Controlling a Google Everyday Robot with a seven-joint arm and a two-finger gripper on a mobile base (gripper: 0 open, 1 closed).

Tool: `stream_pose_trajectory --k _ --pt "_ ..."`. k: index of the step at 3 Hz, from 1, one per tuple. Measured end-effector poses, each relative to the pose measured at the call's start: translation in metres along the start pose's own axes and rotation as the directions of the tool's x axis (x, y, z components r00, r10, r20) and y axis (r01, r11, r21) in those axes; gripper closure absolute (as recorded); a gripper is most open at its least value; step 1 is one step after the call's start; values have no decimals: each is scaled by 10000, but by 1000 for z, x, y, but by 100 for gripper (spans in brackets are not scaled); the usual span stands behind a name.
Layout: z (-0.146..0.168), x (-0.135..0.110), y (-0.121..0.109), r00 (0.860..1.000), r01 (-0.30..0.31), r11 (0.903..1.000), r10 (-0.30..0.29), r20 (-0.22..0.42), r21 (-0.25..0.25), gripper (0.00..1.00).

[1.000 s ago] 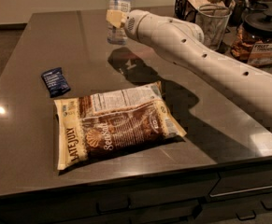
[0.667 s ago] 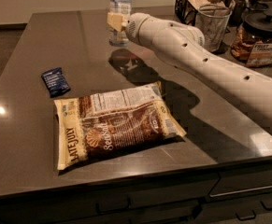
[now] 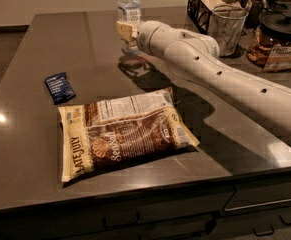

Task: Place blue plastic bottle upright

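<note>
The blue plastic bottle (image 3: 129, 9) is held upright just above the desk (image 3: 45, 49), well beyond the chip bag (image 3: 125, 134). The gripper (image 3: 126, 31) grasps its lower half and is lowering it.

You are looking at a kitchen or break-room counter: a dark stone countertop (image 3: 45, 149) is sitting over drawers (image 3: 265, 204), with a wire basket (image 3: 197, 6), a mesh cup (image 3: 227, 26) and a lidded snack jar (image 3: 280, 39) lining its far corner. The gripper (image 3: 126, 31) is hanging over the countertop's far part.
</note>
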State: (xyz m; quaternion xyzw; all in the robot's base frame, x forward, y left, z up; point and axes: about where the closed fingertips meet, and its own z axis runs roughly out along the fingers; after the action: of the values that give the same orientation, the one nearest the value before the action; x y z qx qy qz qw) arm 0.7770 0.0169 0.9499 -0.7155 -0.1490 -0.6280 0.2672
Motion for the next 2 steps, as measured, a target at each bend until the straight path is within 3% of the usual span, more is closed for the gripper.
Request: stream_pose_trajectory --k 2 --pt "-1 -9 10 9986 470 9987 -474 -229 -179 100"
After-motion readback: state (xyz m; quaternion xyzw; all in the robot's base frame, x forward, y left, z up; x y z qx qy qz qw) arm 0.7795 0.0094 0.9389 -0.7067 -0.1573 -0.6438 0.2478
